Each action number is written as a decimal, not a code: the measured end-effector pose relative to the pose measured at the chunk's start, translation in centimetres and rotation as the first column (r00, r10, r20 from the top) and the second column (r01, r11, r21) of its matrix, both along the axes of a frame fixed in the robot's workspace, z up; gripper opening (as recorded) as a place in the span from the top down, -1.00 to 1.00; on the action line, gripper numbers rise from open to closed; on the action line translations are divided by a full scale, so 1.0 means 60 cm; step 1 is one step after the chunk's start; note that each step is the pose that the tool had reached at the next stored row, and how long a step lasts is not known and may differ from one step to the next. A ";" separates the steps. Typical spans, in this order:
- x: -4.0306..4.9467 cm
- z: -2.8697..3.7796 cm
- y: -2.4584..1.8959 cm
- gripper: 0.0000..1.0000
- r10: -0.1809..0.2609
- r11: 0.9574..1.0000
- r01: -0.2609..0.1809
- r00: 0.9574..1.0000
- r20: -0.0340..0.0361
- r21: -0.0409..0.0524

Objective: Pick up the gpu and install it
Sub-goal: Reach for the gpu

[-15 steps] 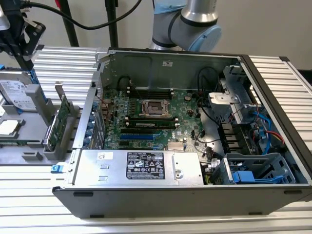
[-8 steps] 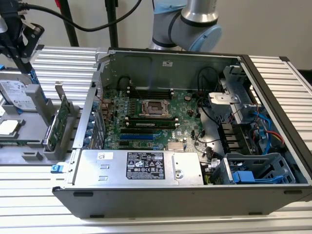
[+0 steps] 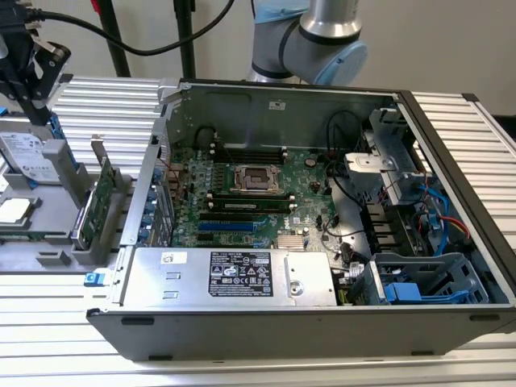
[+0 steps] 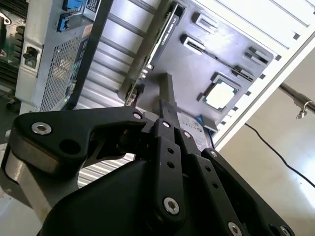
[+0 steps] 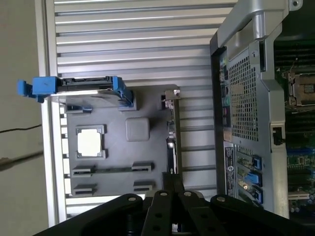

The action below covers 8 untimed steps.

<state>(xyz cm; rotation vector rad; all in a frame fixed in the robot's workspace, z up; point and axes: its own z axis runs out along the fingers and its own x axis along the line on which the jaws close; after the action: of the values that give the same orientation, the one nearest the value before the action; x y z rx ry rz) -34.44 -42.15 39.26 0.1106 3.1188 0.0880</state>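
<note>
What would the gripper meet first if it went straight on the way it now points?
The gripper would most likely meet the gpu, standing on edge in the gray holder; how far apart they are is unclear.

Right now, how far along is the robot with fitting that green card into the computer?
Nothing is done yet: the thin green circuit card with a silver bracket stands upright in the grey holder beside the open computer case. In hand: the black tool hangs over that holder, apart from the card. Left: picking it up and installing it.
</note>
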 end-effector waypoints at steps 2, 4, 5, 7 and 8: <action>0.000 0.000 -0.0041 1.00 0.000 1.000 0.000 1.000 0.000 0.001; 0.000 0.000 -0.0077 1.00 0.000 1.000 0.000 1.000 0.000 0.001; 0.000 0.000 -0.0089 1.00 0.000 1.000 0.000 1.000 0.000 0.001; 0.000 0.000 -0.0115 1.00 0.000 1.000 0.000 1.000 0.000 0.002; 0.000 0.000 -0.0129 1.00 0.000 1.000 0.000 1.000 0.000 0.002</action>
<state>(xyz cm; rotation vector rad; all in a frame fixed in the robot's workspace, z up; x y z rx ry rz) -34.44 -42.93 39.26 0.1106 3.1188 0.0910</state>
